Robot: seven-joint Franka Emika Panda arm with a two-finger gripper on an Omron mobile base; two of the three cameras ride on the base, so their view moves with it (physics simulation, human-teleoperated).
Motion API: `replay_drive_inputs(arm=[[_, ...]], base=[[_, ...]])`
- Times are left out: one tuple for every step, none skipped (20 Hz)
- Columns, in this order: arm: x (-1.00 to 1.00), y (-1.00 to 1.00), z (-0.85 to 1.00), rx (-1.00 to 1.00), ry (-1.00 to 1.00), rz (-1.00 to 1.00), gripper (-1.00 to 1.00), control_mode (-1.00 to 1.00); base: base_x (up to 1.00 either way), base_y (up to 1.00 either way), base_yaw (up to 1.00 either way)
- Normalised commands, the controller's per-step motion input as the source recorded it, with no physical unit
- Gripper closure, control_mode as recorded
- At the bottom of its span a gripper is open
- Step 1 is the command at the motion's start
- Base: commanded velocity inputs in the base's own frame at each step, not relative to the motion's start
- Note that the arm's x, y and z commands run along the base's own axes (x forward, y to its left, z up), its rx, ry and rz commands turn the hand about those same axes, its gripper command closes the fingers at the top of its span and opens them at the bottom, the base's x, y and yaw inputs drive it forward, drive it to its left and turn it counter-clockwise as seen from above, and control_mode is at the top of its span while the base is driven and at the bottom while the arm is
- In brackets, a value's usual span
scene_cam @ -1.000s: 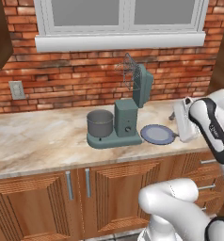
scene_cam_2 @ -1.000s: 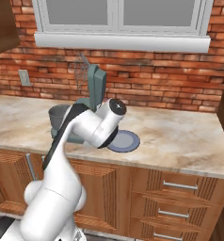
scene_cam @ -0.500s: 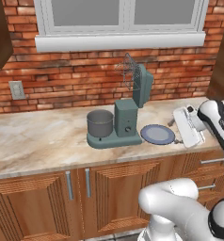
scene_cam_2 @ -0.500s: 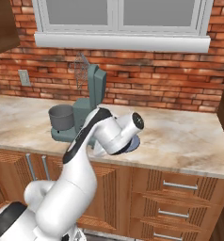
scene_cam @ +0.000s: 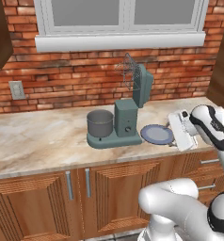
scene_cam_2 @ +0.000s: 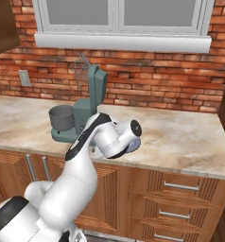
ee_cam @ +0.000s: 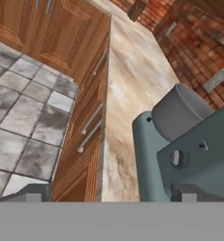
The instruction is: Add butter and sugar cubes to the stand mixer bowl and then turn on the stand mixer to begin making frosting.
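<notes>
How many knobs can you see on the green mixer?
2 knobs, both on the front of the stand mixer column, beside the stand mixer bowl: a bigger one and a smaller one in the hand view. More may be hidden on other sides.

You see the stand mixer (scene_cam_2: 88,111) standing on the marble counter (scene_cam_2: 190,137) below the window (scene_cam_2: 119,19), its head tilted up and back so the wire whisk (scene_cam_2: 80,71) hangs in the air against the brick wall (scene_cam_2: 166,90). The stand mixer bowl (scene_cam_2: 61,117) sits on the left end of the mixer's base. Your white arm (scene_cam_2: 105,137) bends across the front of the mixer, and a sliver of the blue-grey plate (scene_cam_2: 134,144) shows just behind its wrist. A wall socket (scene_cam_2: 24,77) sits at the left.
</notes>
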Motion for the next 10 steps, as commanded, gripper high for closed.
replay_drive_inputs(arm=[[0.51,0.13,-0.31,0.00,0.00,0.00,-1.00,-1.00],[0.55,0.08,-0.27,0.00,0.00,0.00,-1.00,-1.00],[0.63,0.03,-0.26,0.00,0.00,0.00,-1.00,-1.00],[0.66,0.00,-0.24,0.00,0.00,0.00,-1.00,-1.00],[0.64,0.00,-0.22,0.00,0.00,0.01,-1.00,-1.00],[0.66,0.00,-0.22,0.00,0.00,0.01,-1.00,-1.00],[0.61,0.00,-0.21,0.00,0.00,0.01,-1.00,-1.00],[0.60,0.00,-0.23,0.00,0.00,0.01,-1.00,-1.00],[0.59,0.00,-0.27,0.00,0.00,0.01,-1.00,-1.00],[0.59,0.00,-0.32,0.00,0.00,0.01,-1.00,-1.00]], base=[[0.00,0.00,0.00],[0.00,0.00,0.00],[0.00,0.00,0.00],[0.00,0.00,0.00],[0.00,0.00,0.00],[0.00,0.00,0.00],[0.00,0.00,0.00],[0.00,0.00,0.00],[0.00,0.00,0.00],[0.00,0.00,0.00]])
